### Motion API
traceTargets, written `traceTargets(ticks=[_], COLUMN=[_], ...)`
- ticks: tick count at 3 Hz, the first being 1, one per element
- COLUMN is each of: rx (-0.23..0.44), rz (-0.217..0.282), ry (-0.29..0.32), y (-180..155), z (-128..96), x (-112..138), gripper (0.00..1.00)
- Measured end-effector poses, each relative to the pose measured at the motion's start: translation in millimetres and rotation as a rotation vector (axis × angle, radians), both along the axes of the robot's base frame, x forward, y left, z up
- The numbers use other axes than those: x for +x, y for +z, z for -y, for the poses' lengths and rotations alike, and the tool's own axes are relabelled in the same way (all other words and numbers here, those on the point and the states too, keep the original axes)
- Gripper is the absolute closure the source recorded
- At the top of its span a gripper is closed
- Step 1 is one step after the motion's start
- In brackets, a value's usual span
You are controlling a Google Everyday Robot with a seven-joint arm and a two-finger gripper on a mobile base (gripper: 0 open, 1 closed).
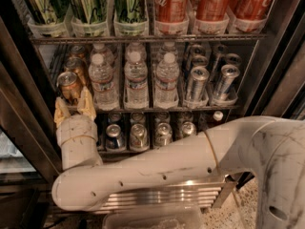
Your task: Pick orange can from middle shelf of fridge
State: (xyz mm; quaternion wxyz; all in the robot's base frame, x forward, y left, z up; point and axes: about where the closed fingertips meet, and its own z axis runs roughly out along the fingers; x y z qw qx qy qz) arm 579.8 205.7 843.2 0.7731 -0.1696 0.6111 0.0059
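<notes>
The fridge (28, 128) stands open in front of me. The middle shelf (152, 109) carries water bottles (137, 78), slim silver cans (195, 82) and, in the left lane, several orange cans. The front orange can (69, 85) stands at the shelf's front left. My gripper (74, 107) is just below and in front of it, its yellowish fingers (87, 104) open, one on each side of the can's lower part. The can's bottom is hidden behind the fingers. More orange cans (76, 65) stand in line behind it.
Tall green cans (90, 4) and red Coca-Cola cans (171, 4) fill the rack above. Small cans (139, 135) sit on the rack below. The dark door frame (19, 123) runs close along the gripper's left. The steel grille (162, 197) lies under my arm.
</notes>
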Motion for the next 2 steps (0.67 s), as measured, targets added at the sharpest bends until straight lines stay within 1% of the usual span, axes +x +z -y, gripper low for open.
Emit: traceTargets(ticks=[1, 2], rx=[0.019, 0.041], rz=[-0.019, -0.03], ry=[0.005, 0.022], y=[-4.0, -4.9], z=[-2.6, -11.8], x=[3.2, 11.1], gripper=[0.35, 0.33])
